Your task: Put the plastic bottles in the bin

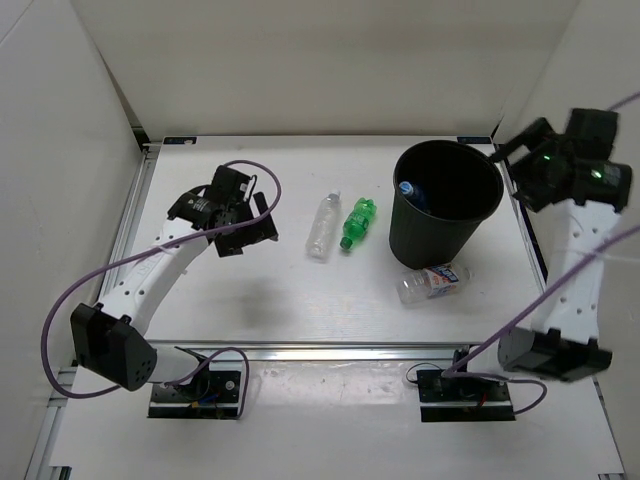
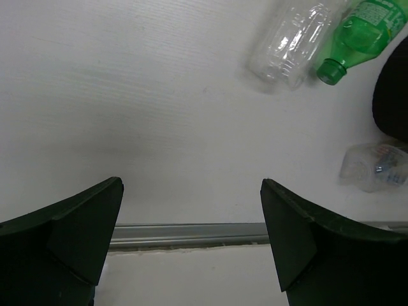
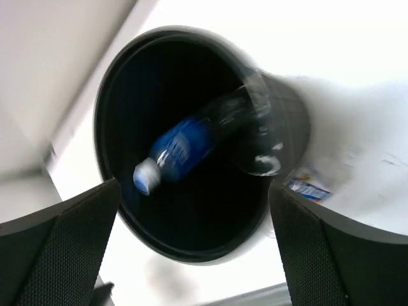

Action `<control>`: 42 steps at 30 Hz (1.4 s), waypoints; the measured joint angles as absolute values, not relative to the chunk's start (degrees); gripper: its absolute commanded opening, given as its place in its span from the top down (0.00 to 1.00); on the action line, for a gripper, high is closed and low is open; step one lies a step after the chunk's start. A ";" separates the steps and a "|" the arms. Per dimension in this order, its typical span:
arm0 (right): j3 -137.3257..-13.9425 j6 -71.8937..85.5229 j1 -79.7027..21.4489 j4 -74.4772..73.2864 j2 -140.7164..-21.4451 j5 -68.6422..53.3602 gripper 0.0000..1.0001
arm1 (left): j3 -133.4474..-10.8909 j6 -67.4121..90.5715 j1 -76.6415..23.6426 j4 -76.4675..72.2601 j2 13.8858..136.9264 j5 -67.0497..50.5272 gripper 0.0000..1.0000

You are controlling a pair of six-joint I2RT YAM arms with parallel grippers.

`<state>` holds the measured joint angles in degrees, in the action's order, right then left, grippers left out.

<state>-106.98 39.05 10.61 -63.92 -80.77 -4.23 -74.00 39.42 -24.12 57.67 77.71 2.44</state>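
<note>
— Progress?
— One blue-labelled clear plastic bottle (image 1: 408,190) is in the round black plastic bin (image 1: 430,238). Plain clear bottle (image 1: 322,226), translucent green bottle (image 1: 357,222), second labelled bottle (image 1: 433,282) lie outside. Your right gripper (image 3: 194,186), left gripper (image 2: 191,185): both spread, empty

Through the right wrist camera the blue-labelled bottle (image 3: 182,150) at the mouth of the bin (image 3: 127,89) is smeared by motion. Its print is unreadable, and whether it touches the bin's floor cannot be told. Past the bin's wall only a blurred scrap of the second labelled bottle (image 3: 310,189) shows. From above, that wall hides all but the first bottle's cap end. The left wrist view crops the clear bottle (image 2: 287,41) and green bottle (image 2: 366,29) at its top edge, and shows the bin only as a dark sliver at the right.
</note>
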 measured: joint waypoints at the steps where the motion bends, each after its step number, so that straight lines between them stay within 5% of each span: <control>1: -105.54 39.29 13.08 -63.92 -78.30 -4.60 0.00 | -74.35 39.31 -24.12 57.47 77.84 2.02 0.00; 5: -98.08 40.53 23.49 -63.64 -67.61 -7.05 0.00 | -81.28 38.89 -24.14 56.90 82.15 -0.54 0.00; 14: -83.42 43.00 23.94 -64.51 -61.73 -13.87 0.00 | -113.86 37.76 -26.22 54.92 109.08 0.64 0.00; 31: -83.18 41.28 23.94 -64.07 -61.12 -16.84 0.00 | -114.78 30.15 -31.22 47.51 128.97 5.26 0.00; 35: -85.52 40.29 23.94 -64.07 -61.12 -16.93 0.00 | -114.32 28.77 -31.03 47.27 132.00 3.64 0.09; 39: -86.89 39.62 23.94 -64.07 -61.10 -16.88 0.00 | -113.62 28.01 -30.63 47.09 134.28 0.40 0.45; 42: -86.89 39.42 23.94 -64.14 -61.14 -16.86 0.00 | -113.84 28.08 -29.89 46.72 133.75 -1.39 0.46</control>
<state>-86.89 39.42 23.94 -64.14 -61.14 -16.86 -113.84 28.08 -29.89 46.72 133.75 -1.39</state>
